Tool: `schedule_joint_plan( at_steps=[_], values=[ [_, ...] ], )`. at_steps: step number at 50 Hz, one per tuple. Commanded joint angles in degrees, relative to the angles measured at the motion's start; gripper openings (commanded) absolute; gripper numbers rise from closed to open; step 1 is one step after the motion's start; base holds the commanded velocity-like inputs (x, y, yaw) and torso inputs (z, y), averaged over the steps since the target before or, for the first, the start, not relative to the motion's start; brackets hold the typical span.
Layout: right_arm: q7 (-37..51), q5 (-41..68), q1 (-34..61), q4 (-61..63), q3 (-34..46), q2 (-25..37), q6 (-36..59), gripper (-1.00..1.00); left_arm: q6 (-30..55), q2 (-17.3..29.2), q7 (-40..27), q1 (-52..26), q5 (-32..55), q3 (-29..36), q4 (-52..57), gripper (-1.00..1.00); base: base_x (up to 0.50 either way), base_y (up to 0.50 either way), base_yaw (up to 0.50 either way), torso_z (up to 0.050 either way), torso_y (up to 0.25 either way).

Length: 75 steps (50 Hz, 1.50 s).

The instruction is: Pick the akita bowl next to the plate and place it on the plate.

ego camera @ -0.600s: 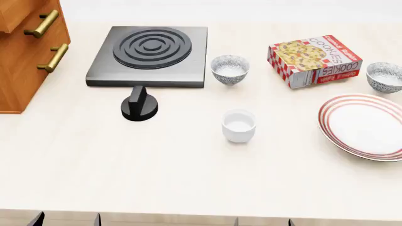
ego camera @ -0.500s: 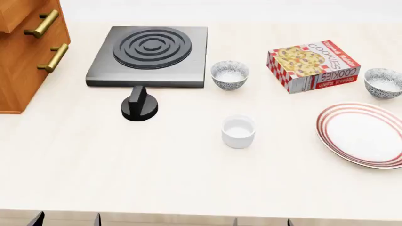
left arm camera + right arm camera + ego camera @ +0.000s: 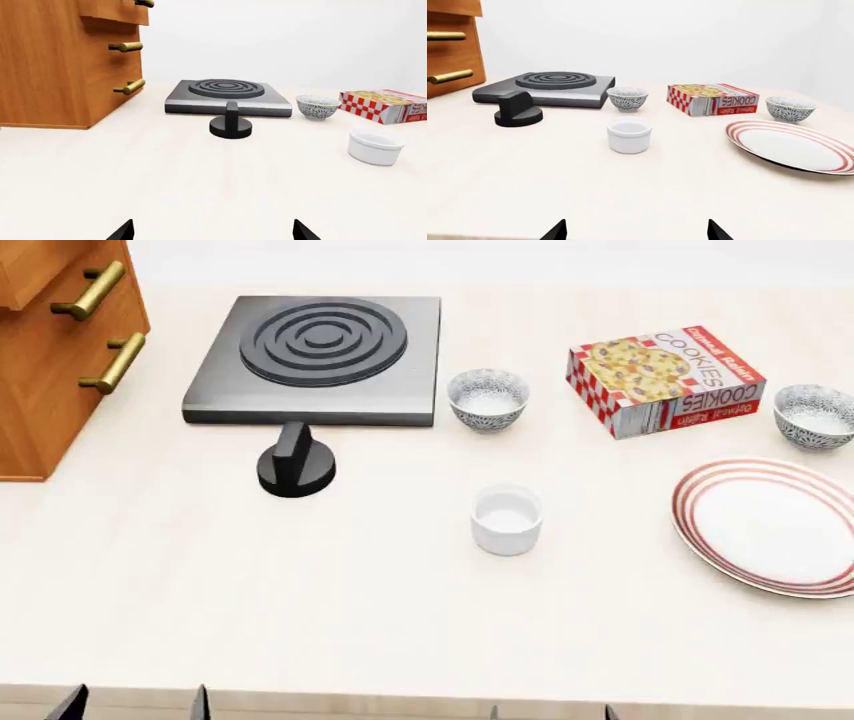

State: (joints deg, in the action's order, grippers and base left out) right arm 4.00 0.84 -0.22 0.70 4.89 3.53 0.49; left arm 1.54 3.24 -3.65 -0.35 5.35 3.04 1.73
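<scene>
Cabinet [image 3: 54, 350] of orange wood with brass handles stands at the far left, well apart from the plate [image 3: 771, 528]. Next along, still left of the plate, a grey hob [image 3: 318, 358] with a black knob [image 3: 295, 462] just in front of it. One speckled bowl [image 3: 487, 398] sits just beside the hob, well apart from the plate; a plain white cup [image 3: 506, 519] stands nearer the robot, between knob and plate. Cookie box [image 3: 666, 378] lies behind and left of the plate. The akita bowl [image 3: 814, 415] the task means is the second speckled one, just behind the plate's far rim, near it but not touching, upright, seemingly empty. Both arms are low at the near table edge, far from the plate: left gripper [image 3: 212, 231] and right gripper [image 3: 636, 230] show only dark fingertips spread wide, nothing between them, both released. Judged step: the very start, approach not yet begun. Next move likely calls for the right arm to reach past the plate, come down over the bowl's rim, and avoid clipping the cookie box or confusing this bowl with its twin by the hob.
</scene>
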Motion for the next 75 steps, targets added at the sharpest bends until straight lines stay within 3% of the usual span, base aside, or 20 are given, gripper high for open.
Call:
schedule_joint_plan(
  at_steps=[1, 6, 14, 27, 41, 75],
  values=[
    [0.6, 0.8, -0.6, 7.9, 1.8, 1.4, 6.5, 1.0, 2.3, 1.8, -1.2, -0.1, 4.3, -1.6, 5.5, 1.0, 0.0, 0.0, 0.0, 0.0, 0.0],
    [0.1, 2.3, 0.1, 18.6, 2.7, 1.9, 15.9, 1.0, 12.0, 3.8, -1.5, -1.6, 11.7, -5.0, 11.6, 1.0, 0.0, 0.0, 0.0, 0.0, 0.0],
    [-0.9, 5.7, 3.3, 29.0, 3.8, 2.8, 26.4, 1.0, 13.7, 6.2, -2.6, -3.6, 15.0, -9.7, 10.4, 1.0, 0.0, 0.0, 0.0, 0.0, 0.0],
    [-0.4, 10.5, 8.2, 37.1, 0.8, 3.9, 32.8, 1.0, 16.2, 8.2, -4.4, -5.3, 19.8, -15.6, 8.9, 1.0, 0.0, 0.0, 0.0, 0.0, 0.0],
    [0.7, 15.0, 11.8, 40.8, -3.9, 4.4, 34.4, 1.0, 12.5, 8.7, -4.3, -6.1, 19.8, -17.6, 6.2, 1.0, 0.0, 0.0, 0.0, 0.0, 0.0],
    [2.6, 16.6, 10.7, 38.3, -4.3, 5.6, 32.1, 1.0, 11.0, 9.2, -4.3, -7.1, 21.4, -18.1, 3.4, 1.0, 0.0, -0.12, 0.0, 0.0, 0.0]
  ],
)
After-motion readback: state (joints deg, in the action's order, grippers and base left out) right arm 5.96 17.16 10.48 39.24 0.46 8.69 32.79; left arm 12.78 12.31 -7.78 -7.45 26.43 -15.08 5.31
